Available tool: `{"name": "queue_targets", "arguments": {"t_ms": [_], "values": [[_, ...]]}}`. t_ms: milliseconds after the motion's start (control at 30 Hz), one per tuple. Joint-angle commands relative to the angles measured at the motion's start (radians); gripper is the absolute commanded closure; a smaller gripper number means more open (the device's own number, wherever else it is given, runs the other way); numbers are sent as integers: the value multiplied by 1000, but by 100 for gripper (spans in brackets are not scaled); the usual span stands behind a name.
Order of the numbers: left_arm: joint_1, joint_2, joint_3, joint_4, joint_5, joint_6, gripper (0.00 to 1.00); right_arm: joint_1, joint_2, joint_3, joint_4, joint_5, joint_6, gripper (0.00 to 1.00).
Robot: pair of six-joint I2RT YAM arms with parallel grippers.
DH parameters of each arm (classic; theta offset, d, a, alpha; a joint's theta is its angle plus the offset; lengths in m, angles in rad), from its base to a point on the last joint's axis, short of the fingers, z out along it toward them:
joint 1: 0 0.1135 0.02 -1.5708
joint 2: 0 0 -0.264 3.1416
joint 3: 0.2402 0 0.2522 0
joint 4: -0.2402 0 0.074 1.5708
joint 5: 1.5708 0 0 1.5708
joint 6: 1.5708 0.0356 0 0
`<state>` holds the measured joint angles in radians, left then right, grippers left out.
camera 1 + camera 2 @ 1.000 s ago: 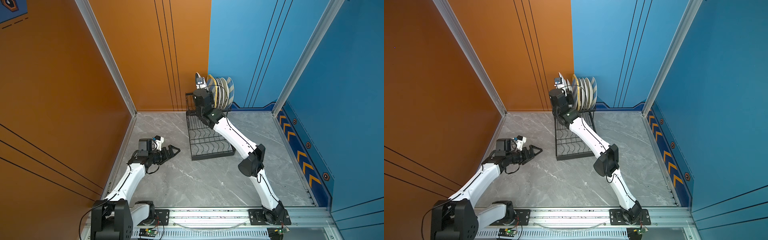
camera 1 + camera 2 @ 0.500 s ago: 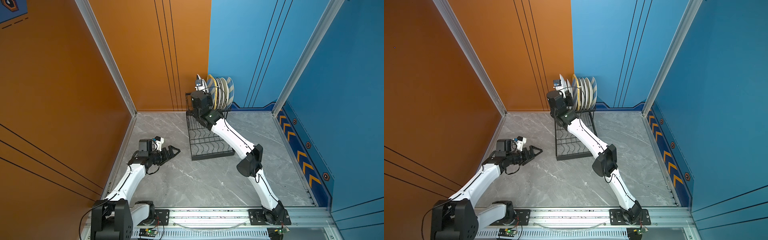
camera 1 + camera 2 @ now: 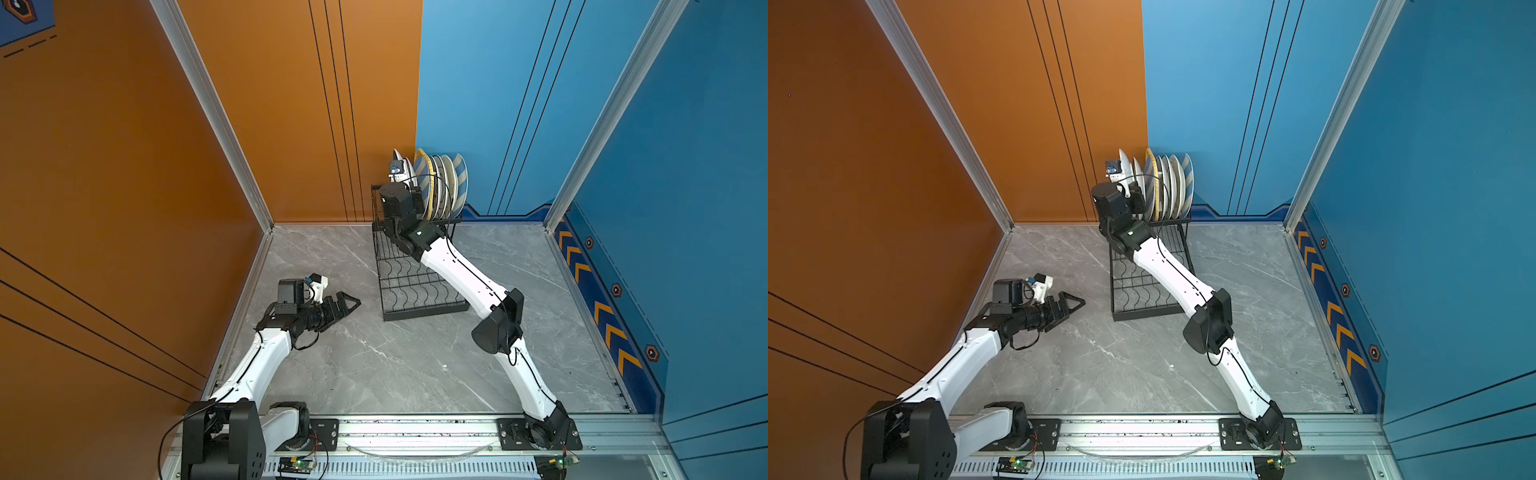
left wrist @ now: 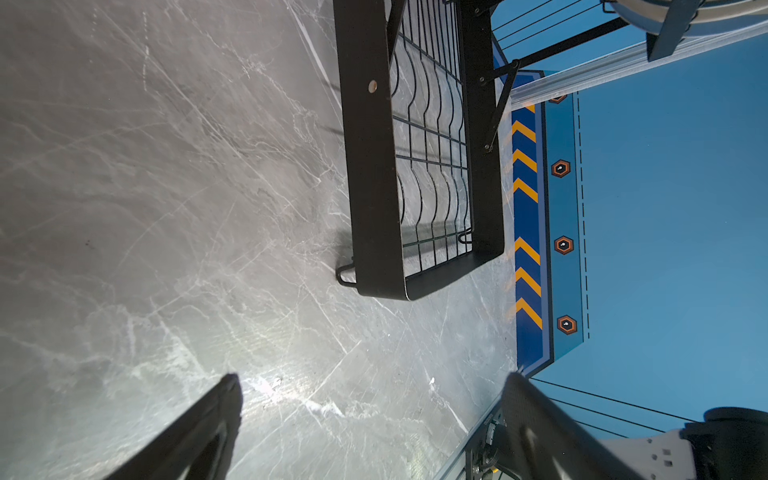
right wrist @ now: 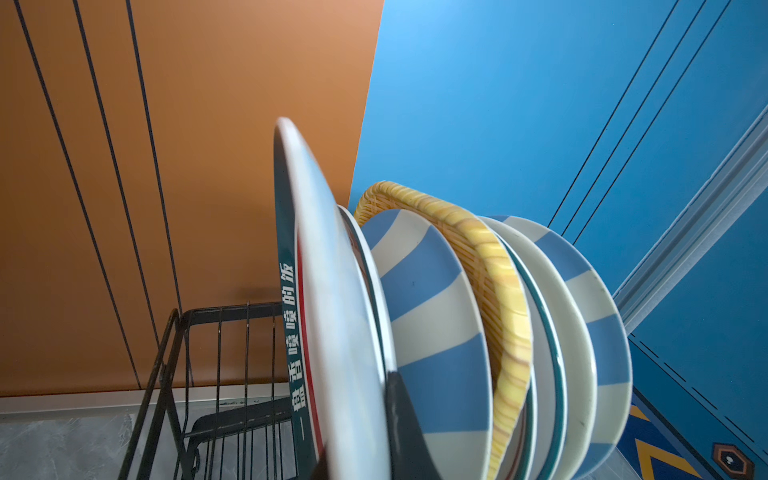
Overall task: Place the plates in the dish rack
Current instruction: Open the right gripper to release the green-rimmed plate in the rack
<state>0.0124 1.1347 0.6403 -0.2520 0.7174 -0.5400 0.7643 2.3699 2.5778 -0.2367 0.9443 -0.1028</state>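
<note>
The black wire dish rack (image 3: 415,286) (image 3: 1142,291) stands at the back of the grey floor. Several plates (image 3: 446,187) (image 3: 1173,187) stand on edge in its raised tier, among them a blue-cream striped plate (image 5: 424,316) and a yellow woven plate (image 5: 490,266). My right gripper (image 5: 357,436) is shut on the rim of a white plate with a dark green lettered rim (image 5: 328,291) (image 3: 405,164). It holds that plate upright at the left end of the row. My left gripper (image 3: 347,303) (image 4: 372,382) hangs open over the floor left of the rack, holding nothing.
The orange wall (image 3: 291,124) rises just behind and left of the rack, and the blue wall (image 3: 498,104) is close behind the plates. The rack's barred basket end (image 5: 232,353) lies beside the held plate. An aluminium rail (image 3: 415,432) runs along the front edge.
My right gripper still holds the plate, almost unmoved, at the row's left end. The left arm has not moved.
</note>
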Motion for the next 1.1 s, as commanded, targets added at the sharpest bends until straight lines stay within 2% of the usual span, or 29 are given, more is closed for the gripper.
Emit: {"name": "queue_targets", "arguments": {"t_ms": [0, 267, 600, 900, 1067], "values": [[-3, -16, -13, 7, -7, 4, 2, -11, 33, 8, -40, 25, 20, 88], [-2, -15, -14, 10, -6, 4, 2, -11, 30, 8, -45, 20, 25, 78], [0, -11, -9, 11, -1, 6, 2, -8, 8, 8, -43, 14, 32, 73], [0, -24, -8, 12, -7, 2, 2, 6, -65, -9, -43, -4, 32, 60], [0, -34, -6, 8, -8, -3, 2, 11, -134, -66, -43, -21, 54, 56]]}}
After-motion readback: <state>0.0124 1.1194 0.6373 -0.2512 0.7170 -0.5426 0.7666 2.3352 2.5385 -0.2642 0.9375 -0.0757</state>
